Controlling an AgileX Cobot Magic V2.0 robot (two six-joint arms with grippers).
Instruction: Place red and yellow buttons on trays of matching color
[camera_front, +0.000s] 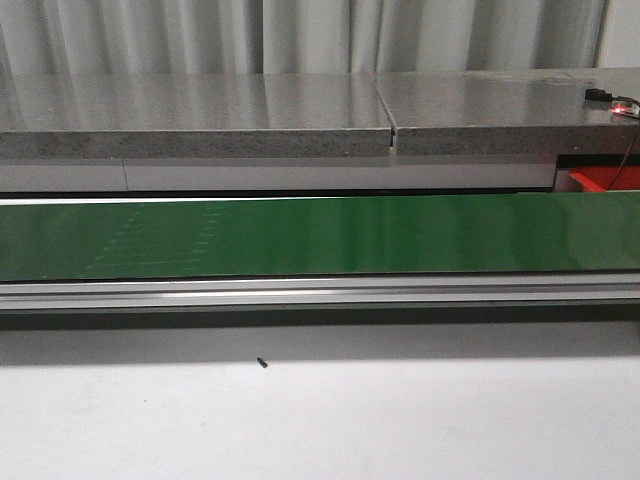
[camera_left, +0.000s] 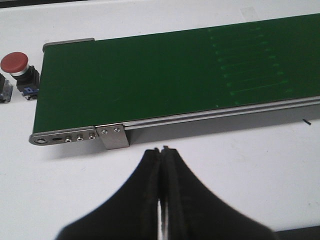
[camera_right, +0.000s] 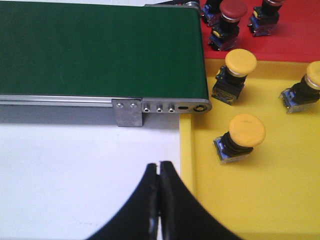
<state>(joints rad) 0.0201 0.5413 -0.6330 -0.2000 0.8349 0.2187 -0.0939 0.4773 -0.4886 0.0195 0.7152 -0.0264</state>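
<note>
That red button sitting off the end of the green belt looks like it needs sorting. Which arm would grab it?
Probably the left. The red button shows only in the left wrist view, beside the belt end near the left tool, which is shut and empty. The right tool hangs by the yellow tray.

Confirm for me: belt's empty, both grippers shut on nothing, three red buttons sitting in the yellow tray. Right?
Not quite. The three buttons in the yellow tray are yellow, not red: the yellow buttons show in the right wrist view. The rest holds: the green belt is empty, and the left gripper and right gripper are shut on nothing.
</note>
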